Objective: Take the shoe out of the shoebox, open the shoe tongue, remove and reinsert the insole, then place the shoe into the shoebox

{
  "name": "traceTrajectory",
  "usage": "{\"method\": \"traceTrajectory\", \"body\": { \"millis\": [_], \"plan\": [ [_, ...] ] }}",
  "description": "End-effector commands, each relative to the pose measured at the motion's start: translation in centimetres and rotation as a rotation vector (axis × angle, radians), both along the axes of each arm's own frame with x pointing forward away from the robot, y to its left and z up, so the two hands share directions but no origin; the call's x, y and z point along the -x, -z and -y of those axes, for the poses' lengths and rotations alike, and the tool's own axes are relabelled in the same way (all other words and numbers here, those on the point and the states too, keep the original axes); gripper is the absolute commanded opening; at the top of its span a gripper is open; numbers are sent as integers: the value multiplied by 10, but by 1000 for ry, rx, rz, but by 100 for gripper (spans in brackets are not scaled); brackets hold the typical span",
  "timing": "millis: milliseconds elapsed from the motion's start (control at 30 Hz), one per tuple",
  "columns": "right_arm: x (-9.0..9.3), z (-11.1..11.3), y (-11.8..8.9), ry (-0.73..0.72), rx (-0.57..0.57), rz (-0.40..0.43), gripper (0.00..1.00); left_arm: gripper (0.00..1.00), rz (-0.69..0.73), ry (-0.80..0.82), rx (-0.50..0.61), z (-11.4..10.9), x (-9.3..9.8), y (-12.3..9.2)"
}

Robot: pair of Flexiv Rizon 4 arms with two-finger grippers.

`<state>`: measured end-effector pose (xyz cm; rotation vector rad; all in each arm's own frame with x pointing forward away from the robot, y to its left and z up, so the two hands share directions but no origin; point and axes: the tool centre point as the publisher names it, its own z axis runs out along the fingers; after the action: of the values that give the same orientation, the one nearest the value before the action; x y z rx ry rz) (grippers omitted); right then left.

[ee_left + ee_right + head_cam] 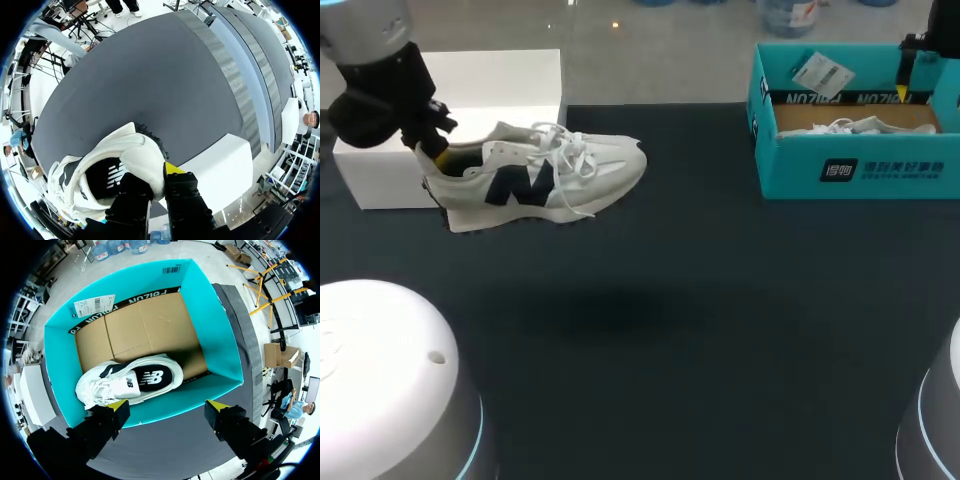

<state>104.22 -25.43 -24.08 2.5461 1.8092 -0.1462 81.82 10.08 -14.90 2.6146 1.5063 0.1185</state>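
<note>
— What is being gripped by the left fingers [181, 190]?
— The shoe [545, 170] is being pinched at its heel, held up above the worktop [650, 330], toe toward the shoebox [860, 168]. There the right fingers [107, 420] are being held wide.

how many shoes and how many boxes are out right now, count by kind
shoes: 2 (unboxed shoe, boxed shoe)
boxes: 2 (teal shoebox, white box)
total: 4
</note>
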Motion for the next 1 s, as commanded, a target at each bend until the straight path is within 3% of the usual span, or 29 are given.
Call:
{"method": "traceTrajectory", "body": {
  "millis": [33, 533, 833, 1000],
  "plan": [
    [1, 0, 0, 0, -1, 2, 100, 0, 12, 2, 6, -2, 2, -1],
    [1, 0, 0, 0, -1, 2, 100, 0, 12, 2, 6, -2, 2, -1],
    [1, 0, 0, 0, -1, 2, 100, 0, -1, 4, -31, 50, 40, 16],
    [1, 0, 0, 0, -1, 2, 100, 0, 18, 38, -55, 84, 71, 27]
  ]
}}
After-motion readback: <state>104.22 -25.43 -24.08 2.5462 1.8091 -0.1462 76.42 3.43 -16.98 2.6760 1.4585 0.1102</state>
